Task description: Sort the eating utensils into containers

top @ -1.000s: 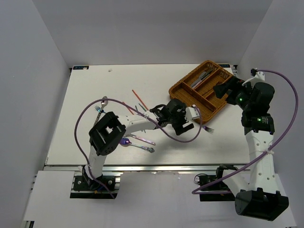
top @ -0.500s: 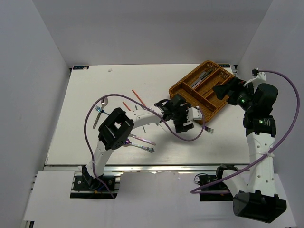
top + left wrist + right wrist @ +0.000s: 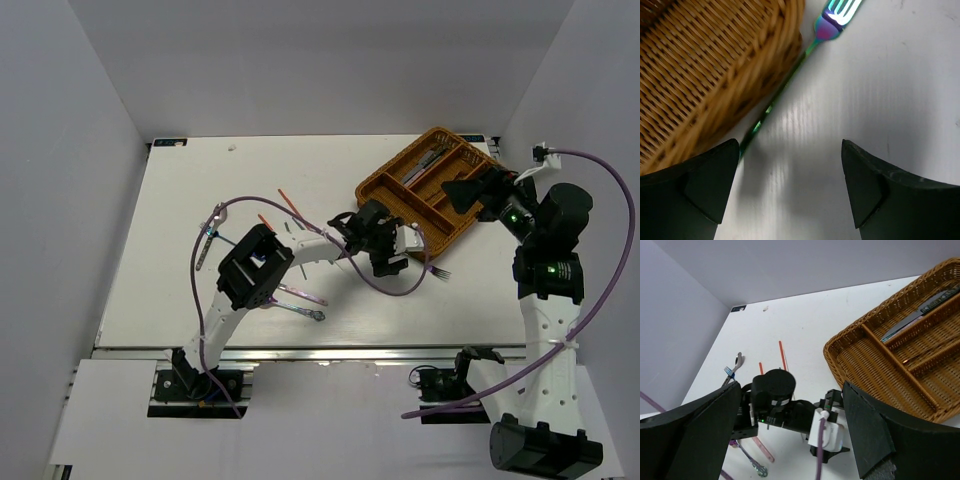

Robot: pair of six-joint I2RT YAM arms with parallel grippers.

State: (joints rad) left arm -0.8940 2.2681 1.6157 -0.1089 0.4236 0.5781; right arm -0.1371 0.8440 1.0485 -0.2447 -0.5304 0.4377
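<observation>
Bright even light, soft shadows; the wicker tray blurs close-up.

One wicker tray is counted at the far right corner of the desk. At least two dark-and-silver pieces are made out inside it, and an exact count cannot be given. Two red chopsticks are counted, a longer chopstick and a shorter chopstick. One iridescent fork is counted beside the tray. One blue-marked fork and one silver spoon are counted near the left edge, and two purple-tinted pieces toward the near edge.
</observation>
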